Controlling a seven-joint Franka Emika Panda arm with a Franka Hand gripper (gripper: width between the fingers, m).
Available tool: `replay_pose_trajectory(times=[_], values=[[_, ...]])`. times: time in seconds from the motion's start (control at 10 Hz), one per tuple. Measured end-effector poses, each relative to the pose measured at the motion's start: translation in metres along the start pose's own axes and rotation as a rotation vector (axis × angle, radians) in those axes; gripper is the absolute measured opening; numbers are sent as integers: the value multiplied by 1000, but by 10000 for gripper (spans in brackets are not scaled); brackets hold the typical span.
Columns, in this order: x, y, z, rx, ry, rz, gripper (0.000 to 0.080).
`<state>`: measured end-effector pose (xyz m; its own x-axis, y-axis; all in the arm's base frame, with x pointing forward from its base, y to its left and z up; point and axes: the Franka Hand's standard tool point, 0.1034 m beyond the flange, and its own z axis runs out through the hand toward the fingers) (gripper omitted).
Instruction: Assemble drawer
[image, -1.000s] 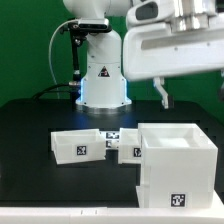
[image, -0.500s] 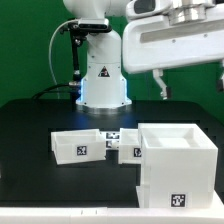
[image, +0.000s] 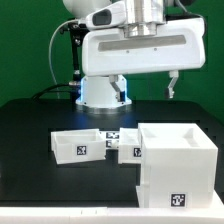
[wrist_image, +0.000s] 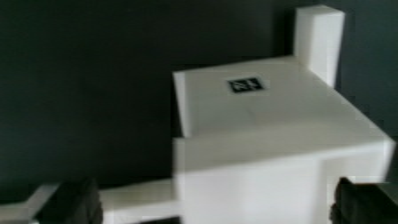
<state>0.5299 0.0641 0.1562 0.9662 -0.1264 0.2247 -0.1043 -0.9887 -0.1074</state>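
Hovering high above the black table (image: 30, 120), our gripper (image: 146, 92) has its fingers spread wide with nothing between them. Well below it we see the drawer (image: 78, 146) sitting open-top-up on the table, to the exterior view's left of the larger white casing (image: 178, 165).

A black table (image: 30, 115) filled the scene, with a green backdrop (image: 25, 45) at its far side. Near, on the exterior view's right, stood a large white hollow casing (image: 178, 165), open-topped, a black-and-white tag (image: 180, 199) on its near face.
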Motion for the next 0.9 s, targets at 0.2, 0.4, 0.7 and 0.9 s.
replay_pose_trajectory(times=[0.2,0.4,0.7,0.9], values=[[-1,2,2,-2,-5,-7,649],[-5,4,3,-4,-26,4,649],[-36,69,7,-53,-144,22,649],[-52,89,19,-70,-134,66,649]])
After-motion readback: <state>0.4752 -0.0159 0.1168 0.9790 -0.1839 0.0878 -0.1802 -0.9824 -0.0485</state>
